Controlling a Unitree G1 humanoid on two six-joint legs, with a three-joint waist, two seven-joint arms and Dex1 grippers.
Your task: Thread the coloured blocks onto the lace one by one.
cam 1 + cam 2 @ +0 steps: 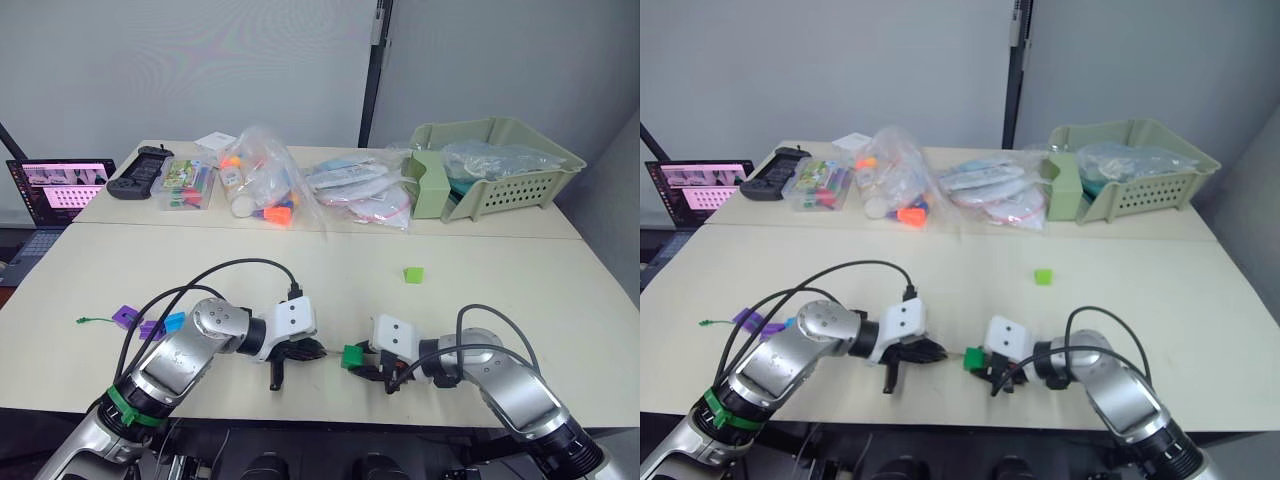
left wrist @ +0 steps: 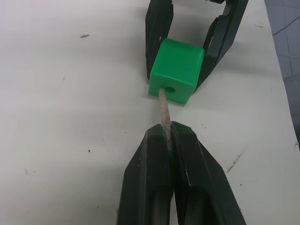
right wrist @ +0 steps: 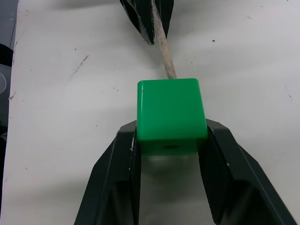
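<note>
A dark green block (image 2: 176, 70) sits between the fingers of my right gripper (image 3: 171, 136), which is shut on it just above the table near the front edge. My left gripper (image 2: 169, 129) is shut on the lace's stiff pale tip (image 2: 163, 105), and the tip's end is at the block's face, just beside the hole. The lace's thin green tail (image 1: 90, 320) lies at the far left beside two purple blocks (image 1: 124, 316) and a blue block (image 1: 175, 321). A light green block (image 1: 413, 274) rests alone at mid-table.
Along the back stand clear bags of toys (image 1: 260, 185), a box of markers (image 1: 188, 185), a black controller (image 1: 140, 170) and a pale green basket (image 1: 495, 165). A laptop (image 1: 60, 190) sits off the table's left edge.
</note>
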